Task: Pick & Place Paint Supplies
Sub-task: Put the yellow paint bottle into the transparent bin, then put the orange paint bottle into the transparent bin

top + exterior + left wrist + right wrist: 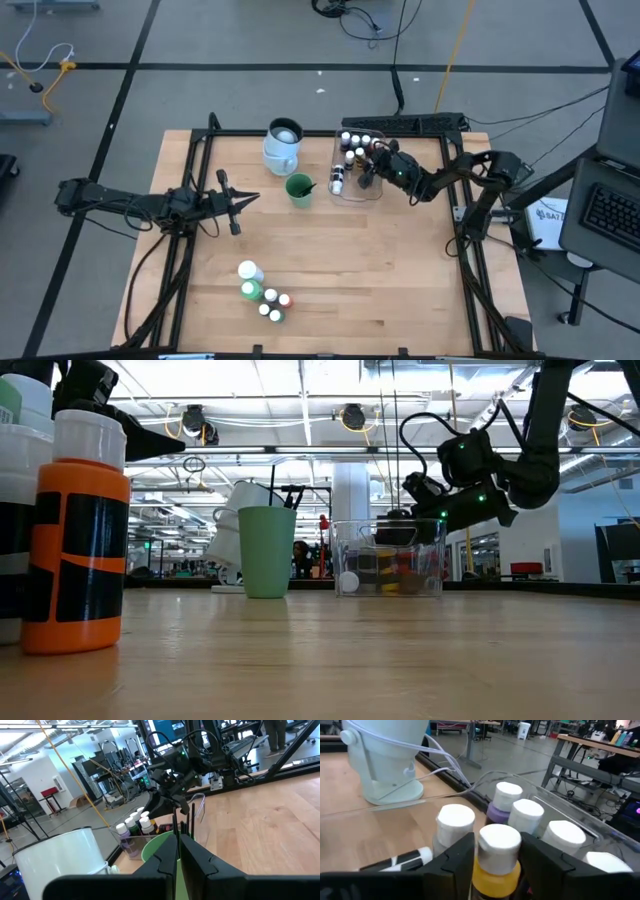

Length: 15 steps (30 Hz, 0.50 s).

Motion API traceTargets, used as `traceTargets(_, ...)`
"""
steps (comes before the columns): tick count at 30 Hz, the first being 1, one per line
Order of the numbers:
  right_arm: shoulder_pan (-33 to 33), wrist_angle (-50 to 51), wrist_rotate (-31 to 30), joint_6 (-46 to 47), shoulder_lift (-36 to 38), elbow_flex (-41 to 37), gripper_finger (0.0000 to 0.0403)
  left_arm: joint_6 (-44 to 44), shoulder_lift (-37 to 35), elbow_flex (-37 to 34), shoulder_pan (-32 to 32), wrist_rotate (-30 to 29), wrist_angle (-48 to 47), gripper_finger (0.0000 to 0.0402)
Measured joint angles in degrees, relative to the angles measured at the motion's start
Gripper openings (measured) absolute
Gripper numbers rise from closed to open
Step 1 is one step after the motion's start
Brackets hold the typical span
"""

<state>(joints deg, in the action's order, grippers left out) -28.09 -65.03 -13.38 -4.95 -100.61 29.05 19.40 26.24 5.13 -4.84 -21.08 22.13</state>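
Overhead, one camera is looking straight down on my table; another is peering level across it; both are sharing the clear tub.

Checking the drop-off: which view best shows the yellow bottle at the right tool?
The right wrist view: the yellow bottle fills the frame between the right tool fingers, over the clear tub. The high view shows only tiny caps, the low view shows it only through the tub wall, and the left wrist view doesn't show it.
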Motion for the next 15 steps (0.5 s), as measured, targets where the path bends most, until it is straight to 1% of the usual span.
traceTargets(6, 0.6, 1.1, 0.0, 2.1, 3.4, -0.1, 0.0193, 0.0, 0.0, 0.0, 0.0, 0.0, -0.1, 0.0026)
traceTargets(9, 1.5, 0.7, 0.0, 1.2, 6.4, -0.1, 0.0206, 0.0, 0.0, 0.0, 0.0, 0.0, -0.1, 0.0026)
traceTargets(12, 2.4, 3.0, 0.0, -2.4, 11.6, -0.1, 0.0216, 0.0, 0.0, 0.0, 0.0, 0.0, -0.1, 0.0026)
traceTargets(15, 4.2, 6.7, -0.1, -3.2, 20.0, -0.1, 0.0218, 0.0, 0.0, 0.0, 0.0, 0.0, -0.1, 0.0026)
